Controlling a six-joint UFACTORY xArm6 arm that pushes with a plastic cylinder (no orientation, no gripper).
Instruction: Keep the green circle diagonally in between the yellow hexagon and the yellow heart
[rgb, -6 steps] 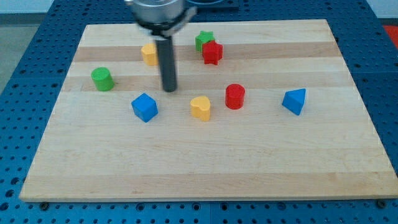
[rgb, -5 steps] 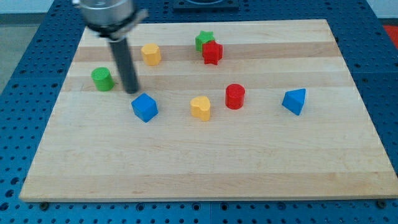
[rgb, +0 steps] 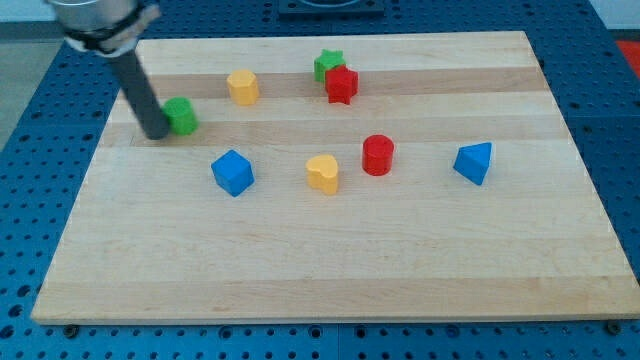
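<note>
The green circle (rgb: 182, 116) stands at the board's upper left. My tip (rgb: 157, 133) rests against its left side, the dark rod slanting up to the view's top left. The yellow hexagon (rgb: 242, 87) sits up and to the right of the green circle. The yellow heart (rgb: 323, 173) lies near the board's middle, lower and further right.
A blue cube (rgb: 233, 172) sits between the green circle and the yellow heart, lower down. A red cylinder (rgb: 378, 155) stands right of the heart. A green star (rgb: 328, 65) and red star (rgb: 342, 85) touch near the top. A blue triangular block (rgb: 474, 162) is at the right.
My tip swept left across the board, passed the green circle and now sits on its left side. The green circle has shifted to the right and slightly up.
</note>
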